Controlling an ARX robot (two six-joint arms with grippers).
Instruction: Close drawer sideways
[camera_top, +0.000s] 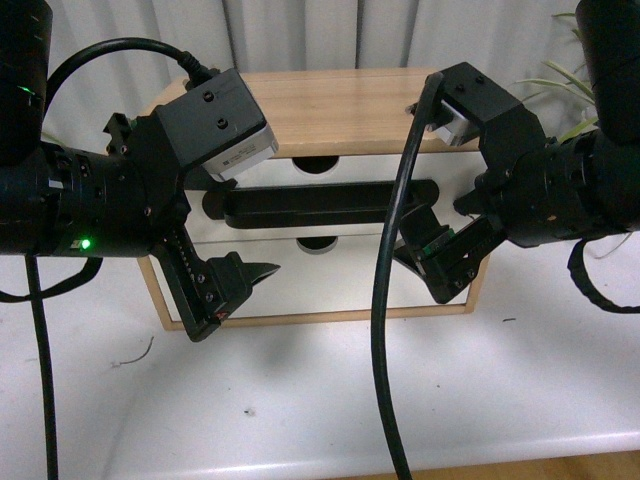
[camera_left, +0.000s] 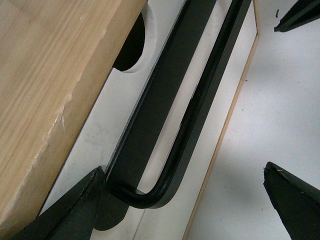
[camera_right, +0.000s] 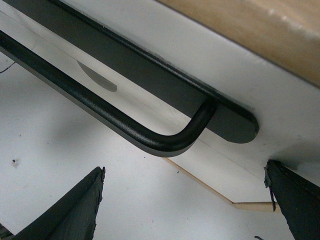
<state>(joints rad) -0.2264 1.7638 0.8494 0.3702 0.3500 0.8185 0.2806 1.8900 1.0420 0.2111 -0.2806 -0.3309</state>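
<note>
A grey curtain (camera_top: 300, 30) hangs behind a white table (camera_top: 330, 400), and some green plant leaves (camera_top: 560, 85) show past your right arm. On the table stands a light wood cabinet (camera_top: 330, 105), squarely ahead of both tools.

The drawer (camera_top: 370, 170) is the upper of the two fronts. It is white, with a semicircular notch in its top edge and a long black bar handle (camera_top: 320, 205) on a black backplate (camera_top: 425, 190). The plain lower drawer front (camera_top: 330, 280) sits just beneath it. You cannot tell from these views how far out the drawer stands.

Your left gripper (camera_left: 182, 170) is spread wide and holds nothing. Through its wrist camera, the left end bend of the bar handle (camera_left: 150, 197) lies between the two fingers. One finger (camera_left: 75, 210) is close against the end of the backplate (camera_left: 145, 150) by the cabinet's wooden top, and the other (camera_left: 295, 200) is out over the table. Whether either finger touches the drawer is unclear.

Your right gripper (camera_right: 184, 167) is likewise spread and empty. The right end bend of the bar (camera_right: 195, 125) lies ahead of the gap between its fingers. One finger (camera_right: 70, 210) is over the table and the other (camera_right: 295, 200) is near the white front, below the rounded tip of the backplate (camera_right: 240, 125). A thick black cable (camera_top: 385, 300) hangs down in front of the cabinet, beside this gripper.
</note>
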